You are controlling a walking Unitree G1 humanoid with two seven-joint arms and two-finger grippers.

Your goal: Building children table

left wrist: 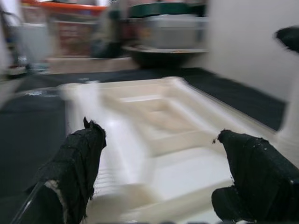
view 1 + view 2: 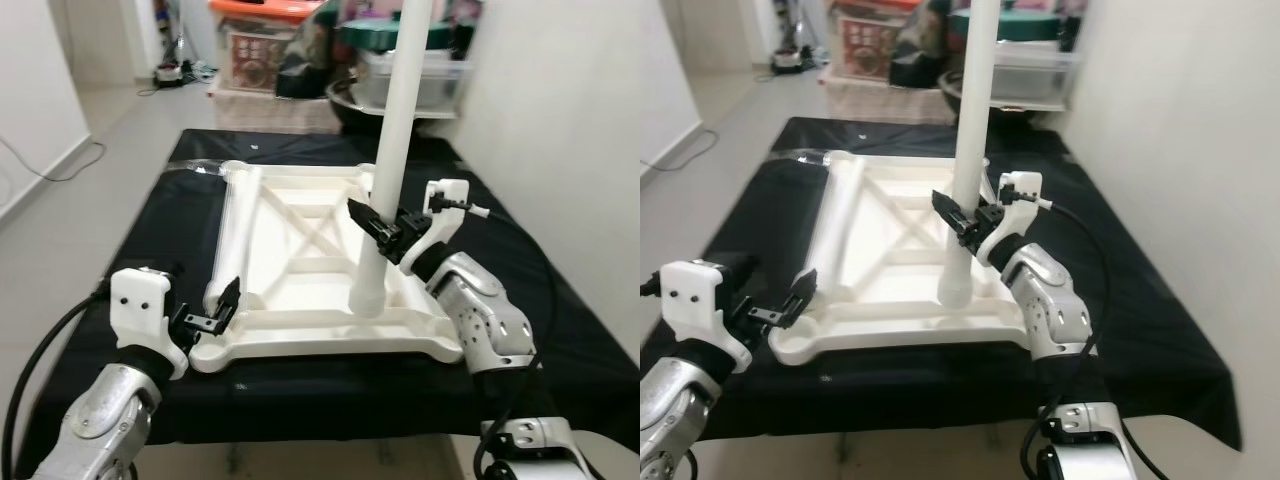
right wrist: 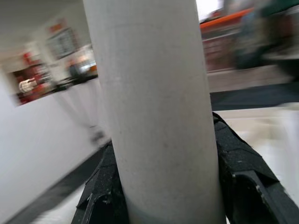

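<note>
On black cloth (image 2: 90, 260), right gripper (image 2: 383, 230) clasps upright table leg (image 2: 398, 130).

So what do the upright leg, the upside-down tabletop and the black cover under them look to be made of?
Upright leg, held by the right end effector: probably moulded plastic, off-white and matte with a faint grain in the right wrist view. Tabletop: likely the same plastic, judging by its moulded ribs and cross bracing. Black cover: apparently cloth, dull and draping over the edges.

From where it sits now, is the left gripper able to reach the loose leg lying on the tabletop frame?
Probably yes. The left gripper is open at the near left corner of the tabletop frame, and the loose leg lies just beyond it with nothing between.
</note>
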